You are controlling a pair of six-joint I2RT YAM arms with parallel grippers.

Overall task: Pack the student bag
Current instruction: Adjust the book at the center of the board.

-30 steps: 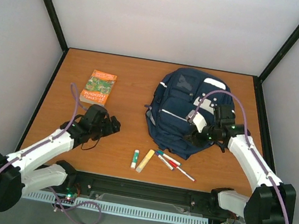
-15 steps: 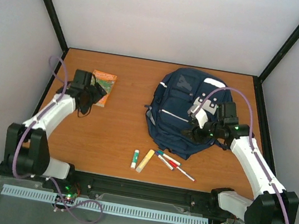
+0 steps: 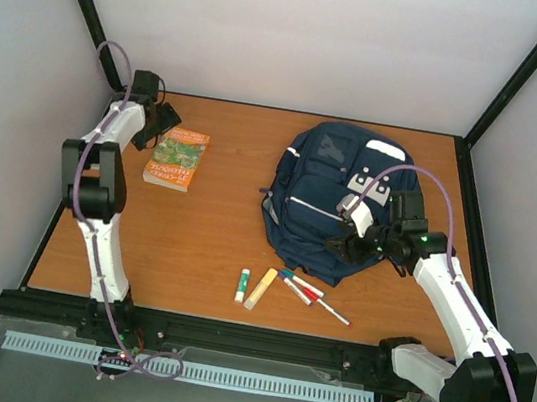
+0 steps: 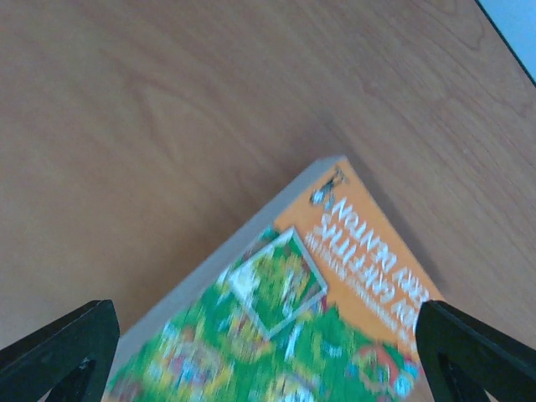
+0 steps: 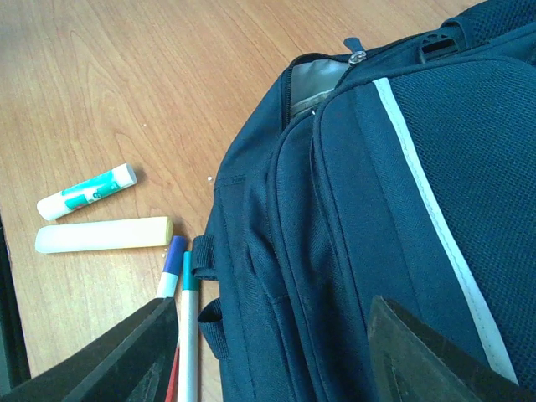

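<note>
Nearest me on the desk lies a loose row of small things: a white glue stick with a green label, a pale yellow stick just beside it, and a fan of pens with blue, teal and red showing. The pens' far ends lie right by the near edge of the student bag. That bag lies flat on the right half of the desk, front pockets up, its bottom toward me and its top close to the far edge. The right gripper hangs over the bag's near right part, above the striped front pocket. Its jaws stand apart with nothing pinched between them, and I cannot tell whether they touch the fabric. From the right wrist camera I see the bag's side running away from the fingers to a zip pull, with a strip of grey lining showing beside it. The glue stick and yellow stick lie off to the left there, the yellow stick's end close to the bag. The right arm reaches in from the near right, and its purple cable loops above the bag's white patch. Farther off, on the left half, an orange and green book lies flat, well apart from the bag with bare wood between them. The left gripper is at the far left corner, directly above the book's far corner. Its jaws are spread wide, empty, with one finger showing either side of the cover.
</note>
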